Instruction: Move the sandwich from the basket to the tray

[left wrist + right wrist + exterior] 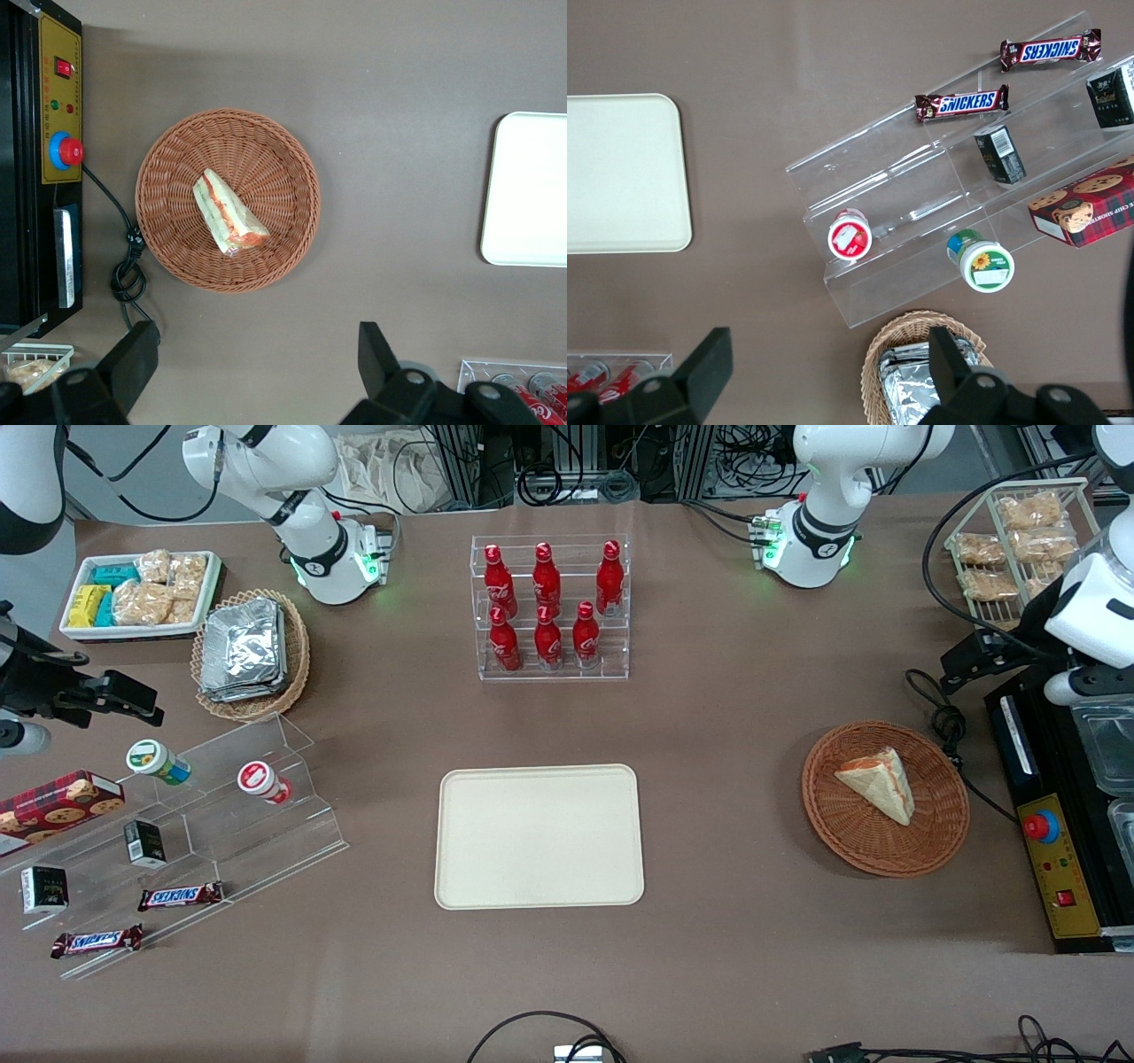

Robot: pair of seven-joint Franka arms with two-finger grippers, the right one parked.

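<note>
The sandwich (879, 783) (227, 212), a pale bread wedge with orange-red and green filling at its edge, lies in the round reddish-brown wicker basket (939, 841) (168, 177). The cream rectangular tray (539, 836) (532, 190) lies flat on the middle of the table with nothing on it. My gripper (959, 666) (257, 347) hangs open high above the table, beside the basket's rim toward the working arm's end and farther from the front camera. Its black fingers (140, 347) stand wide apart with only bare tabletop between them.
A black control box (1059, 850) with a red button sits beside the basket, and a cable (948, 726) loops between them. Red bottles stand in a clear rack (549, 607) farther back than the tray. Toward the parked arm's end are snack trays, a foil-packet basket and acrylic steps.
</note>
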